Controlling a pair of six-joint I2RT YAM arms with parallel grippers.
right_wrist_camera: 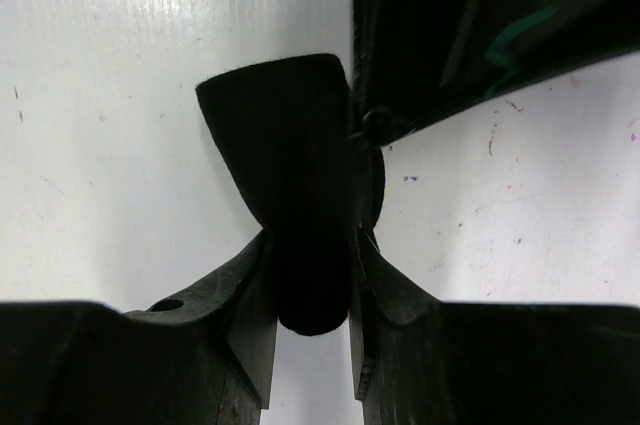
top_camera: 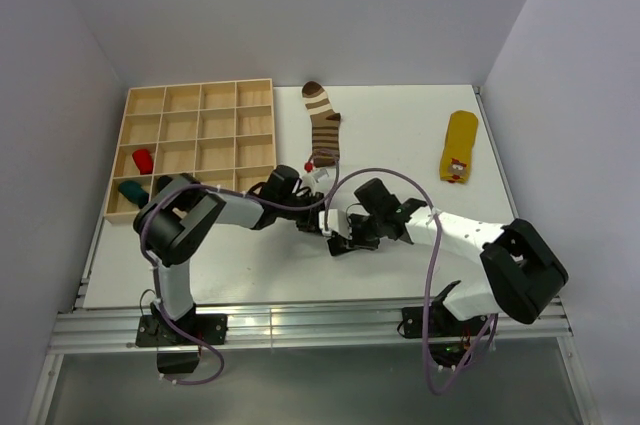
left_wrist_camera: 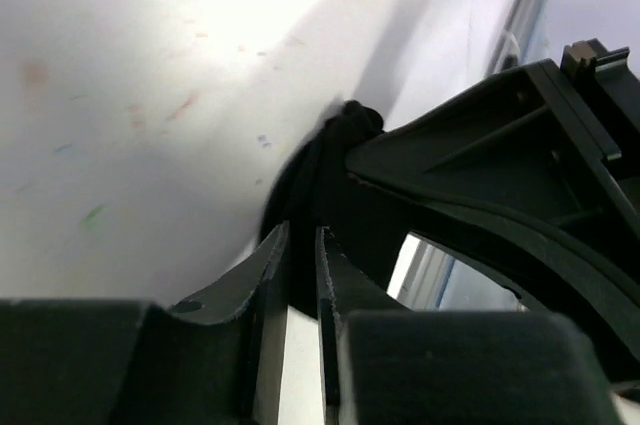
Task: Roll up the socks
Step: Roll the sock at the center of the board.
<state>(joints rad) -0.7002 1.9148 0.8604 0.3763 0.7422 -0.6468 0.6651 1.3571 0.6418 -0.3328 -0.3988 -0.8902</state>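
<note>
Two arms, both reaching in over the white table [top_camera: 250, 280] and meeting near its middle. The left arm rises from its base, folds at the elbow and stretches toward 3 o'clock, wrist low. The right arm swings out to its elbow at 4 o'clock, then runs back toward 9 o'clock, wrist also low. The left gripper [top_camera: 318, 213] and right gripper [top_camera: 338, 242] sit tip to tip, just beside each other. Three loose socks counted. One black sock [right_wrist_camera: 300, 145] is between the two grippers at table centre, and the right wrist view shows the right jaws clamped on its narrow end, with the wider end fanned out flat on the table. In the left wrist view the left jaws are drawn nearly together with a slim gap. Black fabric sits right at the tips and looks pinched. One brown-and-cream striped sock [top_camera: 323, 125] lies flat at 12 o'clock from the grippers, cuff toward them. One yellow sock [top_camera: 459, 145] lies at 2 o'clock, well apart. One wooden tray [top_camera: 217, 153] sits at 10 o'clock, a four-by-four grid of sixteen compartments. One red bundle [top_camera: 143, 160] and one teal bundle [top_camera: 132, 189] lie in separate cells of its left column.
</note>
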